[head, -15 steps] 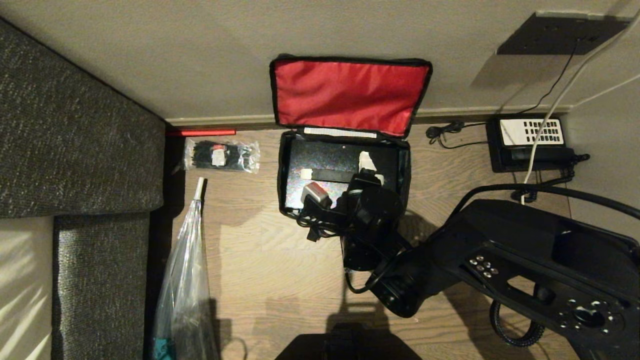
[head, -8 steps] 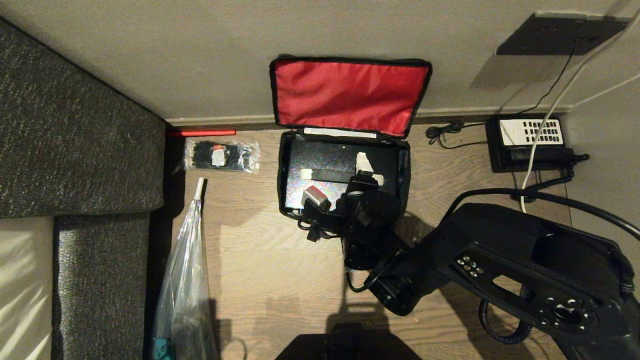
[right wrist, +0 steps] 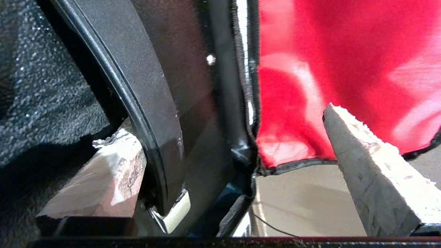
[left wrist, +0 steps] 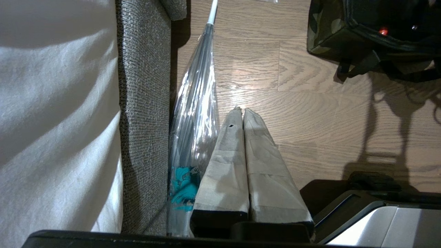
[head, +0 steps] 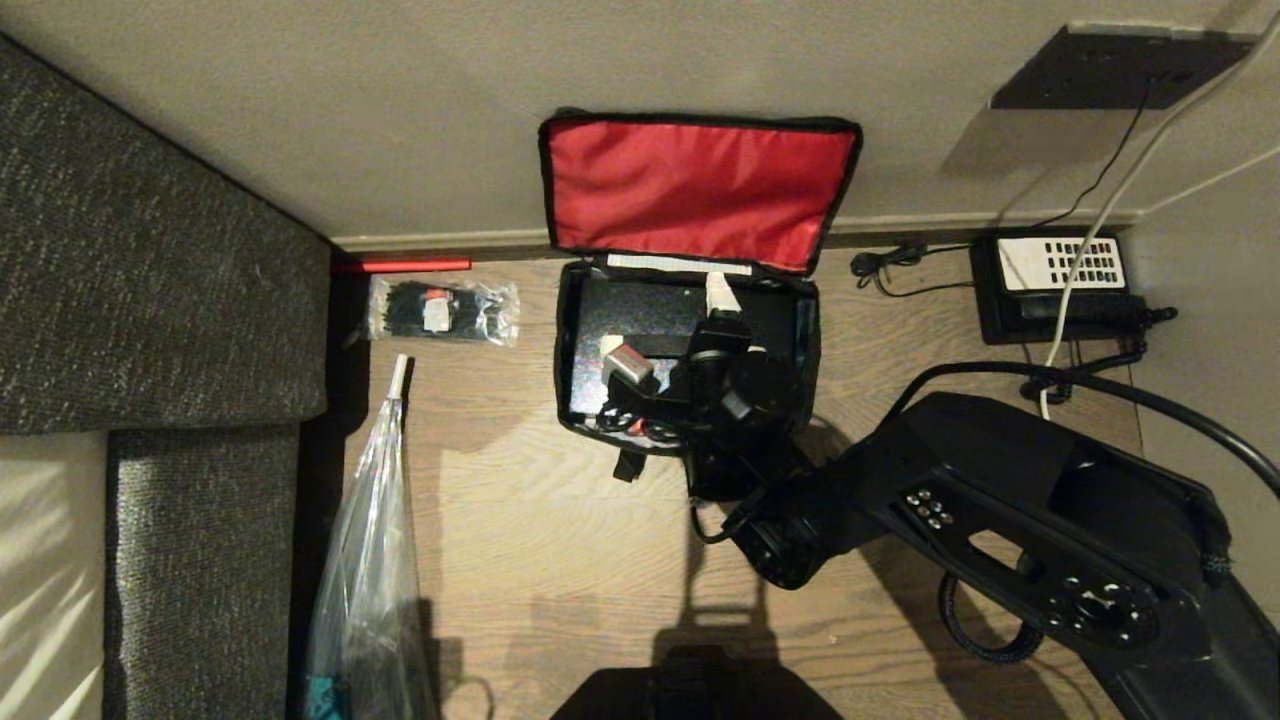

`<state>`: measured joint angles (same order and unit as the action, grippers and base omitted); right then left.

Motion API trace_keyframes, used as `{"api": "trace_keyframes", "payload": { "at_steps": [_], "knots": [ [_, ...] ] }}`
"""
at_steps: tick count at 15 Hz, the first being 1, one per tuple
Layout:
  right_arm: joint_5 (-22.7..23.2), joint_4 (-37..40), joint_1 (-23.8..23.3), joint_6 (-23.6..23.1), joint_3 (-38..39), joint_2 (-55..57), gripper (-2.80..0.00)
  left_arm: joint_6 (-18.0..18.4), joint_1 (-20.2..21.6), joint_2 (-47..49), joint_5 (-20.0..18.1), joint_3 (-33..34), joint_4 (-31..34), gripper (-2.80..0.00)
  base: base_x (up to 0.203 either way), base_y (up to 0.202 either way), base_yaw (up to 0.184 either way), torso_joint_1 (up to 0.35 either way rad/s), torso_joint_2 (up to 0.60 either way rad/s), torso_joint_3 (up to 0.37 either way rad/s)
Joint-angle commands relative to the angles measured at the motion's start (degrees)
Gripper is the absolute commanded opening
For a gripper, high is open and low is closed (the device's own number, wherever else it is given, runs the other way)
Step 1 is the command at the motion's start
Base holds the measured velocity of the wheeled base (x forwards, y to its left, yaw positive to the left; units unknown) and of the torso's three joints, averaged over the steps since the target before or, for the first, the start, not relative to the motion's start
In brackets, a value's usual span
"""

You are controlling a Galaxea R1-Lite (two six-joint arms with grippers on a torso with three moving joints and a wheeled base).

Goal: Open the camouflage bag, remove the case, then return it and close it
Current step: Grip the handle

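Note:
The camouflage bag (head: 566,345) lies open on the wooden floor, its red-lined lid (head: 700,190) leaning back against the wall. The black case (head: 650,315) lies flat inside it. My right gripper (head: 728,320) reaches into the bag at the far side and is open. In the right wrist view one of its fingers (right wrist: 113,165) is on the case's side and the other stands before the red lid (right wrist: 344,51), with the case's rim (right wrist: 151,103) between them. My left gripper (left wrist: 241,112) is shut and empty, parked above the floor. A corner of the bag (left wrist: 327,31) shows there.
A grey sofa (head: 150,280) stands at the left with a clear-wrapped umbrella (head: 370,560) beside it. A packet of black ties (head: 443,310) lies left of the bag. A black telephone (head: 1060,285) and cables (head: 890,262) lie at the right along the wall.
My right gripper has moved across the case toward the wall, up to the bag's back edge, staying open. The bag and case have not moved.

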<state>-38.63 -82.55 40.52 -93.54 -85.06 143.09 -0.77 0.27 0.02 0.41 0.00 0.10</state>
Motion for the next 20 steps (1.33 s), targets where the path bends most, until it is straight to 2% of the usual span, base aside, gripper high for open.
{"api": "trace_keyframes", "payload": {
  "at_steps": [1, 3, 13, 14, 20],
  "knots": [
    [0.0, -0.5, -0.7, -1.1, -2.0, 1.0, 0.00, 0.0, 0.0, -0.1, 0.0, 0.2, 0.0, -2.80, 0.000, 0.000, 0.000, 0.000, 0.00, 0.000],
    [0.5, -0.5, -1.4, -3.0, -4.1, 1.3, 0.00, -0.1, 0.0, -0.1, 0.0, 0.2, 0.0, -2.80, 0.000, 0.000, 0.000, 0.000, 0.00, 0.000],
    [1.5, -0.3, -1.8, -3.1, -3.9, 3.0, 0.00, 0.0, 0.0, -0.1, 0.0, 0.2, 0.0, -2.80, 0.000, 0.000, 0.000, 0.000, 0.00, 0.000],
    [1.5, -0.1, -1.8, -3.2, -3.7, 3.1, -2.80, -0.1, 0.0, -0.1, 0.0, 0.2, 0.0, -2.80, 0.000, 0.000, 0.000, 0.000, 0.00, 0.000],
    [1.1, -0.4, -1.8, -2.6, -5.0, 4.3, -2.80, -0.1, 0.0, -0.1, 0.0, 0.2, 0.0, -2.80, 0.000, 0.000, 0.000, 0.000, 0.00, 0.000]
  ]
}}
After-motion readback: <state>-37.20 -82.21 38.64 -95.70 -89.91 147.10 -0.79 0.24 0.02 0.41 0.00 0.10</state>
